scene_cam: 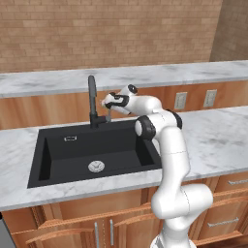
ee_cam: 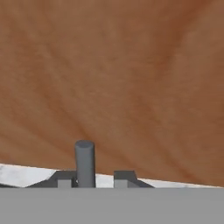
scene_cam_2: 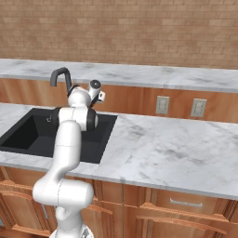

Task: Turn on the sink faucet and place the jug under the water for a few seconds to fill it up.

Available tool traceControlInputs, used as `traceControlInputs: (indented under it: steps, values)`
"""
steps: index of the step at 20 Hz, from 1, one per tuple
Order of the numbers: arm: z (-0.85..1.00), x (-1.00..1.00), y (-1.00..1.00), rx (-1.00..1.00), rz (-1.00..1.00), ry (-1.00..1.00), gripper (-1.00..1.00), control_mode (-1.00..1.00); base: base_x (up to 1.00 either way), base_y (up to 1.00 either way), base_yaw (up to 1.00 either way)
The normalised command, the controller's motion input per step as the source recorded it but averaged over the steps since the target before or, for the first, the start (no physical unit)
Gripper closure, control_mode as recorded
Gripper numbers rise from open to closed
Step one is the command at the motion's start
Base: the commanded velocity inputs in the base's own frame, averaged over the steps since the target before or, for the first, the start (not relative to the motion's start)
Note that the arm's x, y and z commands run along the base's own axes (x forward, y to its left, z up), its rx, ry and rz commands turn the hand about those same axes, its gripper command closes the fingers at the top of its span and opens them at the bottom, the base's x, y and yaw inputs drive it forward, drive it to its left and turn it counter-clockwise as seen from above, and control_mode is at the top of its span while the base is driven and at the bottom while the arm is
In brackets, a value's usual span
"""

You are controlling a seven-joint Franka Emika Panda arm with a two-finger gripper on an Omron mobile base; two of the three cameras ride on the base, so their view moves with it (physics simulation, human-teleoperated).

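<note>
The white marble table (scene_cam: 218,140) carries one sink (scene_cam: 53,160), a black rectangular basin with a single round silver drain (scene_cam: 96,166) in its floor and no water running into it, so the tap looks to be off as yet. At the far edge of the basin stands the one sink faucet (scene_cam: 92,99), a tall dark gooseneck that will be rigid and fixed; only its small lever (ee_cam: 85,162) should give, and that is a smooth, slim metal stub, likely slippery, best taken near its free end and swung gently rather than squeezed hard. The tool (scene_cam: 107,114) is right at the faucet's base, just to its right; in the hand view the lever rises between the two dark fingertips (ee_cam: 125,177), with the jaws narrow and a gap on one side, so whether they actually clamp it I cannot tell. On the wooden back panel (scene_cam: 48,111) to the right sit two wall outlets (scene_cam: 180,100).
</note>
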Motion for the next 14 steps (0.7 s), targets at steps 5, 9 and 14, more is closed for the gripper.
traceControlInputs:
  steps: [5, 9, 14]
  values:
    - [0.0, -0.09, -0.66, -0.03, -0.13, 0.0, 1.0, -1.0, 0.0, 0.0, 0.0]
    - [0.0, -0.1, -0.65, -0.01, -0.13, 0.0, 1.0, -1.0, 0.0, 0.0, 0.0]
    - [0.09, -0.06, -0.35, 0.0, -0.12, 0.0, 1.0, -1.0, 0.0, 0.0, 0.0]
